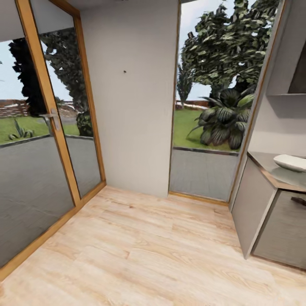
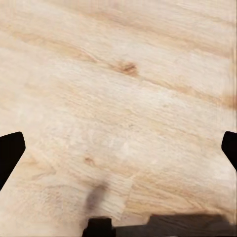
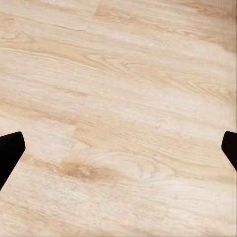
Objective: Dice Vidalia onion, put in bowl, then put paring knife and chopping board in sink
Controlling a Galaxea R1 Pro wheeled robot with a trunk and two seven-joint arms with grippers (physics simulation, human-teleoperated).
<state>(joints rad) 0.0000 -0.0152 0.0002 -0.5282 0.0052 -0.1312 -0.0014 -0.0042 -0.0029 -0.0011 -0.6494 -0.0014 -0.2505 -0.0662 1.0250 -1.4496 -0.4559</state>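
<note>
Pale wood-plank floor [image 1: 140, 255] spreads towards glass doors [image 1: 38, 161], white bowl [image 1: 291, 162] on the grey countertop [image 1: 272, 163], both grippers [image 2: 118, 148] [image 3: 118, 148] spread wide.

The bowl [image 1: 291, 162] and countertop [image 1: 272, 163] are cropped at the edge.
</note>
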